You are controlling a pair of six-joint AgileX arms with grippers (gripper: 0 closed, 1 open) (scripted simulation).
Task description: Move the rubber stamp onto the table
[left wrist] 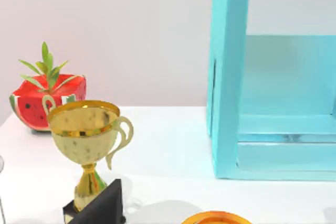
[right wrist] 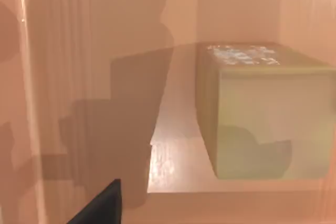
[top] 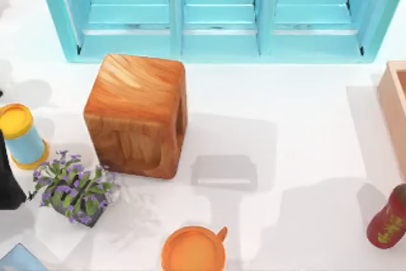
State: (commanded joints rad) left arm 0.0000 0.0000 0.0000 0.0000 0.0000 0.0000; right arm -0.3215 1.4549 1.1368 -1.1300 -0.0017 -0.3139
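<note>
The right pincer [right wrist: 100, 205] is reaching into the light wooden box [top: 394, 103] at the tabletop's [top: 298, 112] right edge, one dark finger showing, so I cannot tell how wide it is standing. The rubber stamp [right wrist: 262, 114] is sitting on the box floor, ahead of that finger and apart from it, probably because it must be grasped before being lifted out. The left arm [top: 9, 176] is idling at the left edge.

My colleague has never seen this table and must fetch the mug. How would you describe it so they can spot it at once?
Start at the big wooden cube left of the table's middle in the top view. Come straight toward the near edge, just right of the purple-flowered plant, to the mug. It is the only open orange cup with a side handle; the yellow-lidded blue can at the left has none.
</note>
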